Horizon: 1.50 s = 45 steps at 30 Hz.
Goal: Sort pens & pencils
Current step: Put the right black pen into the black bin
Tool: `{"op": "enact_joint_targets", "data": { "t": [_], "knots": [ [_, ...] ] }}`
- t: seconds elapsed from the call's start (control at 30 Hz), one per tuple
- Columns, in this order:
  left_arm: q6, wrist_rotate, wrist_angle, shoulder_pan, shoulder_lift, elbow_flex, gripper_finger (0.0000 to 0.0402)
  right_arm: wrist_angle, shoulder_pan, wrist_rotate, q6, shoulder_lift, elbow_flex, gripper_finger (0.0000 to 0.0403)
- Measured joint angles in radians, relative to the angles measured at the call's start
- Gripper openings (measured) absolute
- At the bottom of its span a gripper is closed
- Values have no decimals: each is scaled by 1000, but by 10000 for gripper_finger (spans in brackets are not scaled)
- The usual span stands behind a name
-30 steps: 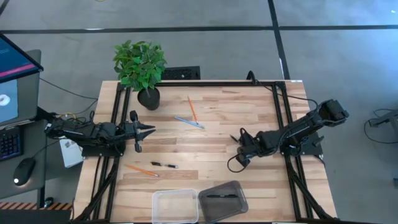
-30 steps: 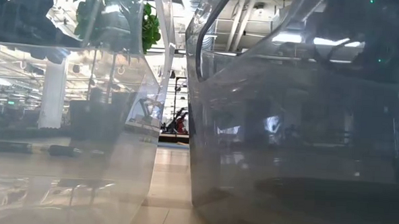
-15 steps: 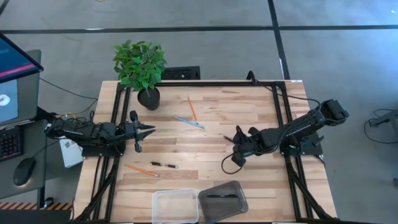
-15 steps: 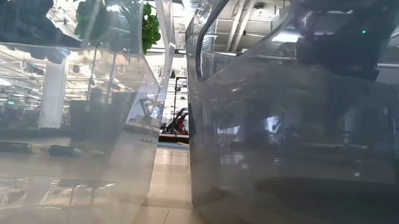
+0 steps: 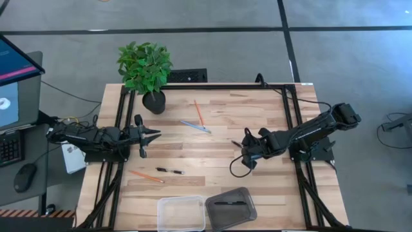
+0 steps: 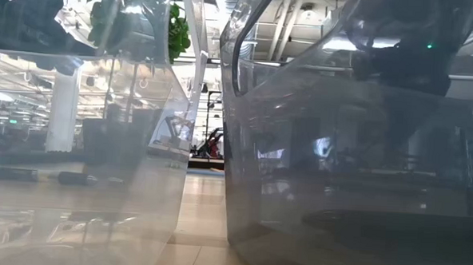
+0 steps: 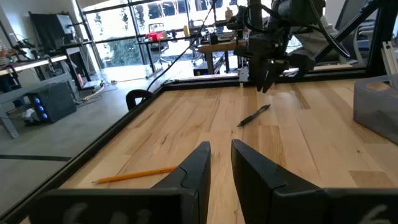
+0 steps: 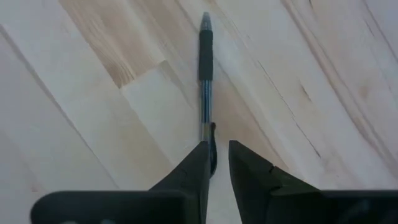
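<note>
Right claw (image 8: 216, 155): over the right half of the surface, pointing down at a black pen (image 8: 204, 68). Its fingers stand a narrow gap apart, with the pen's near end just at the tips. The pen lies flat on the wood, so it looks lined up for a pick rather than gripped.
Left claw (image 7: 221, 155): waiting by the left edge, fingers narrowly apart and holding nothing.
Sorted so far: one pen (image 5: 228, 203) lies in the dark bin (image 5: 209, 205) at the front edge, so that bin seems meant for pens. The clear bin (image 5: 161, 203) beside it holds nothing I can see.
Second loose pen (image 5: 169, 171): toward the front left, close to an orange pencil (image 5: 147, 176).
Other pencils: an orange one (image 5: 199, 113) and a blue-grey one (image 5: 195, 126) lie near the back middle, close together, with their ends nearly meeting.
Likely reason for the pose: approaching along the pen's length lets the fingers close across its thin barrel.
</note>
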State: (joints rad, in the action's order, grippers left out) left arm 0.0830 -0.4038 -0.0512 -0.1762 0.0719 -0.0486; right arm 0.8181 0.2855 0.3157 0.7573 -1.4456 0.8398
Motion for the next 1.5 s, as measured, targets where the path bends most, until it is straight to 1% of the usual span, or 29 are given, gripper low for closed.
{"op": "enact_joint_targets", "data": {
  "t": [0.23,0.37,0.57,0.77,0.9,1.17,1.33,1.43,1.5],
  "knots": [
    [1,0,0,0,0,0,57,-19,-5,-25,45,0,0,91],
    [1,0,0,0,0,0,57,-18,-7,-27,57,0,0,119],
    [2,0,0,0,0,0,57,-31,-6,-26,-4,0,0,164],
    [2,0,0,0,0,0,57,-114,-12,-22,-7,0,0,187],
    [3,0,0,0,0,0,57,-135,-52,1,-22,0,0,197],
    [2,0,0,0,0,0,57,-241,-148,0,-134,0,0,202],
    [2,0,0,0,0,0,57,-243,-186,-5,-139,0,0,194],
    [2,0,0,0,0,0,57,-243,-198,-48,-144,0,0,185],
    [2,0,0,0,0,0,57,-254,-203,-60,-162,0,-6,177]
  ]
}}
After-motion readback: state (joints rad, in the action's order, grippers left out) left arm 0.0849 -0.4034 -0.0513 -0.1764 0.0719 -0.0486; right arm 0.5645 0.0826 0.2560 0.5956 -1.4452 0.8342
